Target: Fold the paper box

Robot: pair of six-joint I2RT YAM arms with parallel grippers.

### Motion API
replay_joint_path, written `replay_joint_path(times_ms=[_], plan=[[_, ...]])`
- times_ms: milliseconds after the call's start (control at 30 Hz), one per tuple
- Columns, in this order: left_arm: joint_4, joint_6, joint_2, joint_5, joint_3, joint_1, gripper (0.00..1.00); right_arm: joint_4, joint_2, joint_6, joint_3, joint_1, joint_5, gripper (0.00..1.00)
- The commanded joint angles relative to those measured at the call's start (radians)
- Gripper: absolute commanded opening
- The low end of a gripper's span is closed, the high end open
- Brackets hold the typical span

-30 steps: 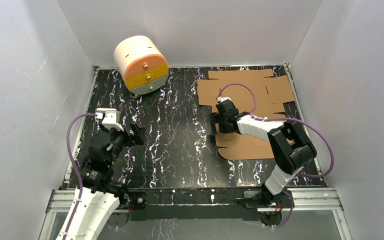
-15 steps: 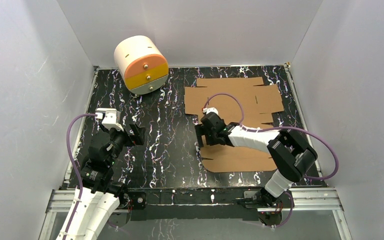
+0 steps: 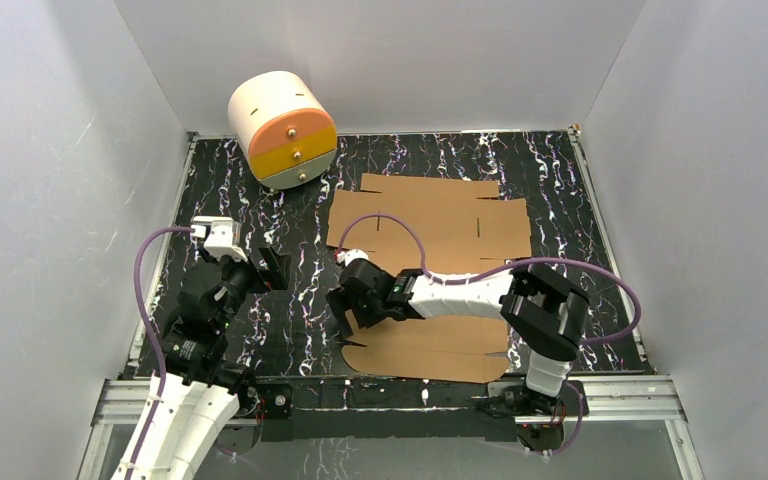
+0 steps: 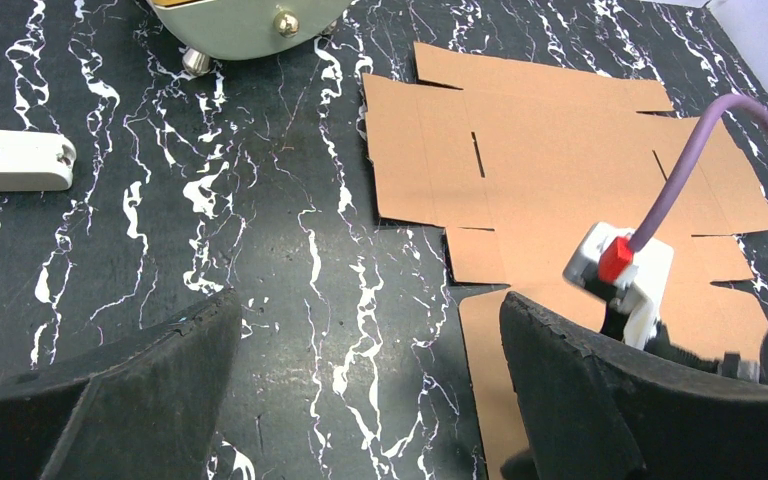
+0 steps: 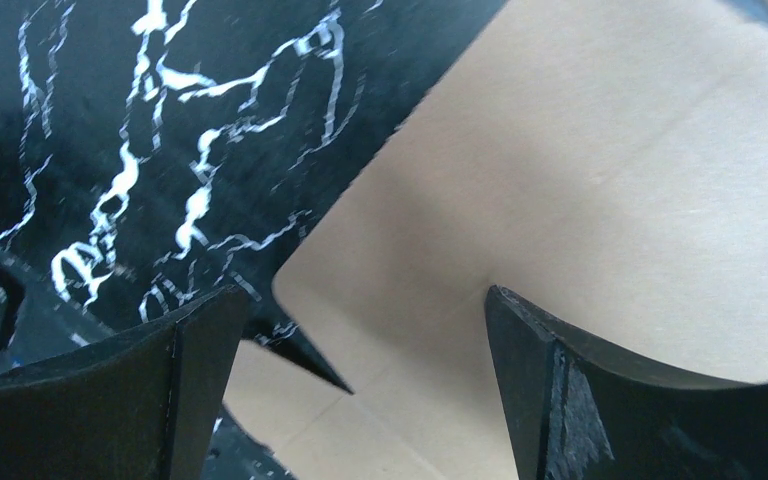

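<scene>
My right pincer (image 3: pixel 345 320), jaws wide open, is sliding the flat cardboard sheet (image 3: pixel 430 215) to the middle of the bench (image 3: pixel 300 330), so I reckon folding comes next.

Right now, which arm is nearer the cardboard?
Right. The right arm reaches over the cardboard's left edge; the left arm is off to its left, above the table, apart from it.

The black counter (image 3: pixel 300 340) has white marble veins. The box (image 3: pixel 460 210), a flat brown die-cut sheet, lies on its right half and reaches the near edge. A cream cabinet (image 3: pixel 280 125) stands at the far left.
</scene>
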Motion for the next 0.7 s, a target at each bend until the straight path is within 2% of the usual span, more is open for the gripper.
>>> replay_joint_path(times_ms=[0, 167, 300, 567, 667], plan=[[-0.009, -0.004, 0.019, -0.015, 0.017, 0.005, 0.97, -0.04, -0.007, -0.032, 0.049, 0.012, -0.065, 0.99], [-0.022, -0.021, 0.071, -0.01, 0.037, 0.005, 0.97, -0.069, -0.059, -0.145, 0.082, 0.006, 0.04, 0.99], [-0.019, -0.08, 0.166, 0.008, 0.067, 0.005, 0.98, -0.09, -0.116, -0.208, 0.065, -0.054, 0.107, 0.99], [0.065, -0.18, 0.459, 0.07, 0.135, 0.006, 0.98, 0.012, -0.334, -0.288, -0.1, -0.344, 0.072, 0.99], [0.15, -0.252, 0.552, 0.071, 0.146, 0.009, 0.92, 0.027, -0.407, -0.327, -0.136, -0.48, 0.066, 0.99]])
